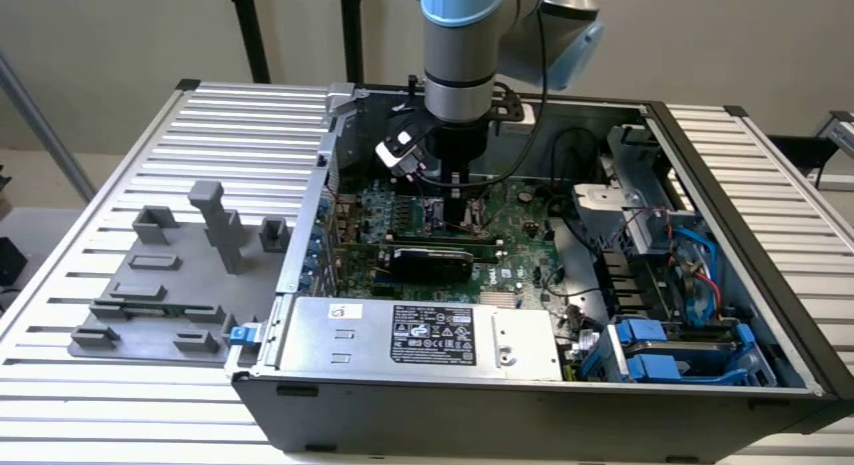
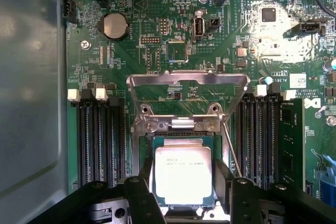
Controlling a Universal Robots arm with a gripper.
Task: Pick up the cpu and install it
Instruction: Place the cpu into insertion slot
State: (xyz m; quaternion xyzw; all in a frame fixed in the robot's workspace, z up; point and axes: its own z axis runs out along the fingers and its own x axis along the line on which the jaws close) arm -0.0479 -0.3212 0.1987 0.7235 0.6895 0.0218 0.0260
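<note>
We are holding the cpu (image 2: 184, 174) level at the open socket, with the fingers (image 2: 140, 190) clamping its opposite edges to keep it square. The load plate (image 2: 188, 83) is standing raised for access. In the exterior view, this is happening at 12 o'clock of the power supply (image 1: 414, 335).

From my console this reads as a robotics lab bench set up for computer assembly. A ribbed aluminium-profile worktop (image 1: 240, 115) carries an open dark metal desktop computer case (image 1: 534, 410) beside a grey plastic fixture plate with upright blocks (image 1: 160, 285). A grey-and-blue jointed robot arm (image 1: 461, 45) reaches into the case. I see a green motherboard (image 2: 157, 30) with the cpu, a flat silver-topped square chip (image 2: 184, 174), in its socket.
</note>
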